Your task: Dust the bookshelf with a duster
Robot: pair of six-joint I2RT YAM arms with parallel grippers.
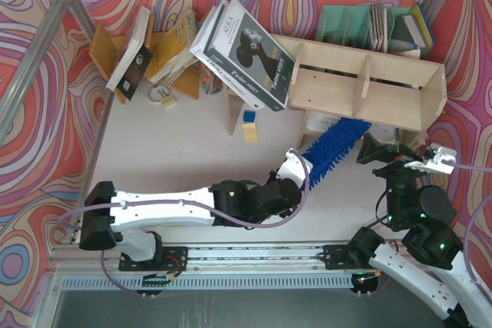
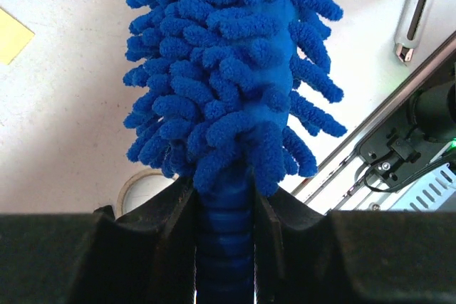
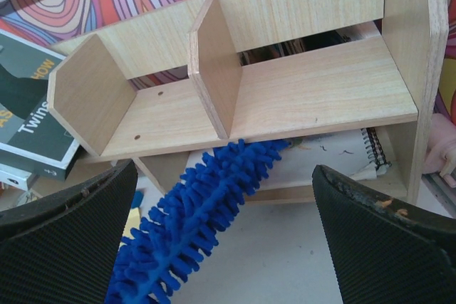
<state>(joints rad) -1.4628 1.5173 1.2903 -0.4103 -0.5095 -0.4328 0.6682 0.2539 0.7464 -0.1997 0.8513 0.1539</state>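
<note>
So the left hand [image 2: 224, 226] is pinching the duster [image 1: 335, 147] by its handle, and the fluffy end is poking under the bookshelf [image 1: 369, 86] right of centre in the top view. I'm guessing the upper compartments are waiting their turn. The right hand [image 3: 224, 240] is hanging spread and empty, its wrist view showing the tip under the shelf board, which the overhead shot is hiding.

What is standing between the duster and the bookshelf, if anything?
Nothing visible does. The left gripper is shut on the duster at its handle, and the fluffy end reaches the bookshelf, just under the front edge of its upper shelf.
</note>
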